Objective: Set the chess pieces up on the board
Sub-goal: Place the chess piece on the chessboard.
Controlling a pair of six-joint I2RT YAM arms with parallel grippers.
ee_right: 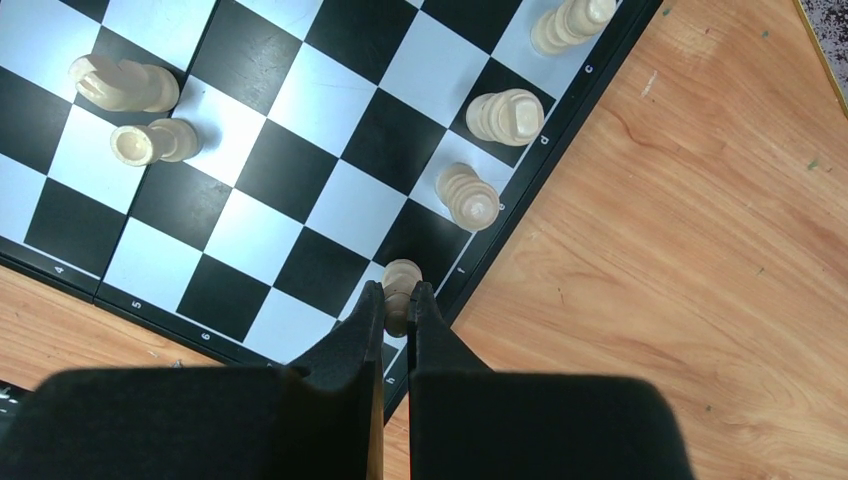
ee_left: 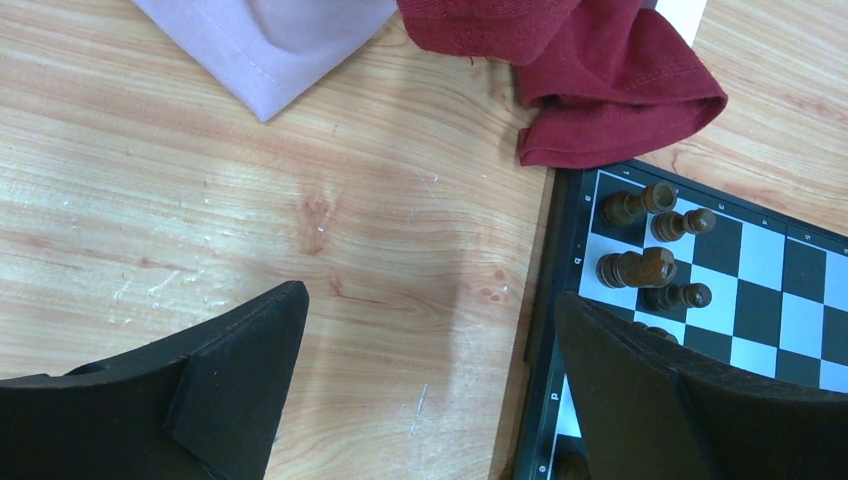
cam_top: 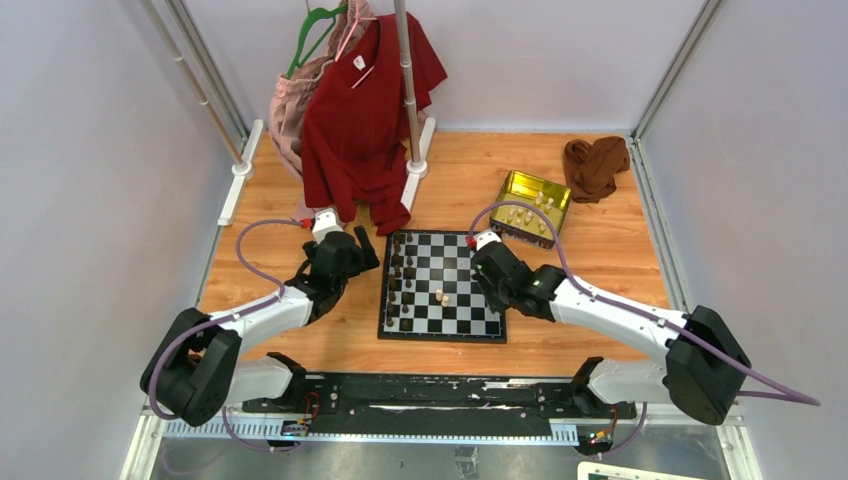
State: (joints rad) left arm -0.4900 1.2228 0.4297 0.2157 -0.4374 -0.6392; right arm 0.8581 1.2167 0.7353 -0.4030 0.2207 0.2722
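The board (cam_top: 460, 270) lies mid-table, with dark chess pieces (cam_top: 400, 270) lined up along its left side and two cream ones (cam_top: 441, 297) near the middle. My right gripper (ee_right: 398, 300) is shut on a cream piece (ee_right: 401, 275) standing at the board's right edge (ee_right: 300, 130). More cream pieces (ee_right: 468, 195) stand along that edge. My left gripper (ee_left: 430, 330) is open over bare wood just left of the board (ee_left: 765, 255), with nothing between its fingers. Dark pieces (ee_left: 637, 268) stand close to its right finger (ee_left: 640, 390).
A gold tin (cam_top: 533, 205) holding cream pieces sits behind the board's right corner, and a brown cloth (cam_top: 594, 165) lies beyond it. A red shirt (cam_top: 365, 110) and a pink garment (cam_top: 295, 110) hang from a rack at the back left; the shirt's hem (ee_left: 600, 70) reaches the board's corner.
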